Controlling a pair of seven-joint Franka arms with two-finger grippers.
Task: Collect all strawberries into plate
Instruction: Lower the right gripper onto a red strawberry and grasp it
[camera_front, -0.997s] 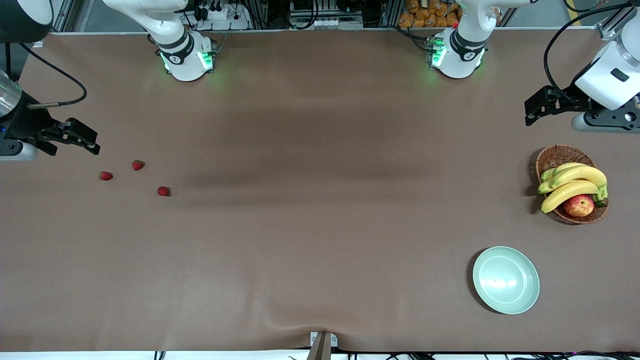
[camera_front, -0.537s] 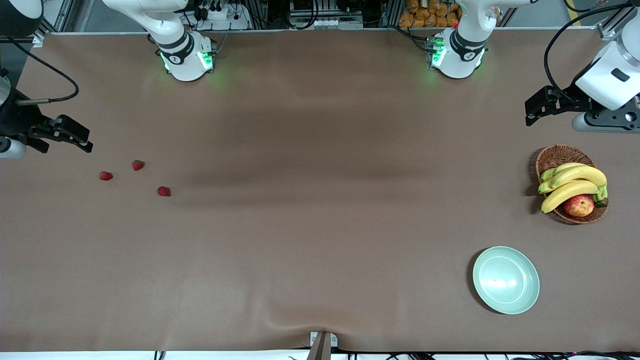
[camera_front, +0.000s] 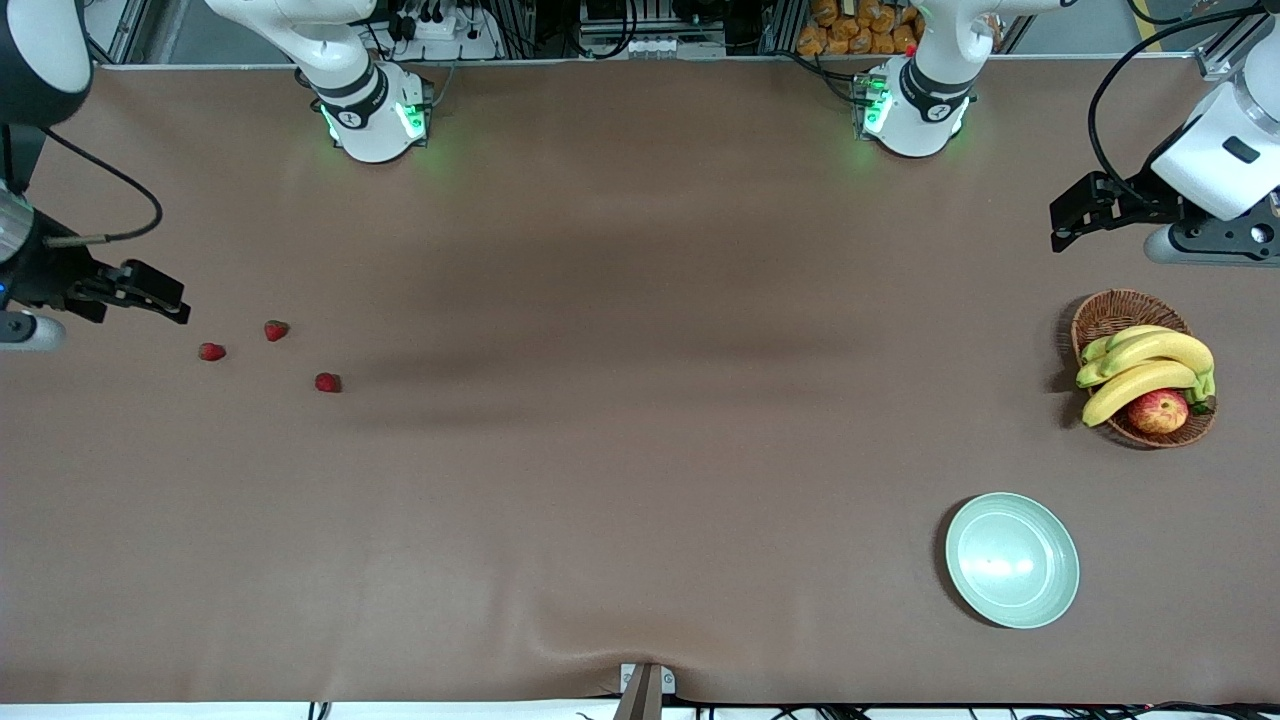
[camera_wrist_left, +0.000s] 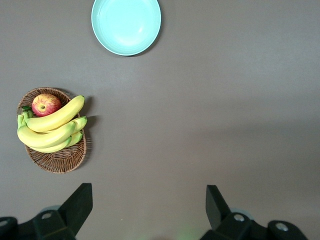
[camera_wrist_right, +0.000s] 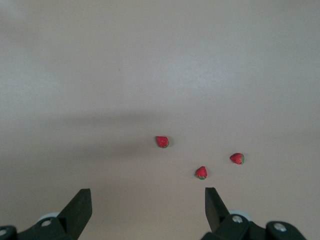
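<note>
Three small red strawberries lie on the brown table toward the right arm's end: one (camera_front: 211, 351), one (camera_front: 276, 329) and one (camera_front: 327, 382). The right wrist view shows them too (camera_wrist_right: 162, 141) (camera_wrist_right: 201, 172) (camera_wrist_right: 237, 158). My right gripper (camera_front: 165, 297) (camera_wrist_right: 147, 202) hangs open and empty over the table just beside them. The mint-green plate (camera_front: 1012, 560) (camera_wrist_left: 126, 25) sits empty toward the left arm's end, near the front camera. My left gripper (camera_front: 1062, 225) (camera_wrist_left: 148, 200) waits open and empty over bare table beside the basket.
A wicker basket (camera_front: 1110, 312) (camera_wrist_left: 57, 160) with bananas (camera_front: 1145, 365) and a red-yellow apple (camera_front: 1158, 411) stands farther from the front camera than the plate. A wide stretch of brown table separates the strawberries from the plate.
My right gripper shifted a little toward the table's end, then came lower in the front view, closer to the strawberries. The left arm, strawberries and plate have not moved.
</note>
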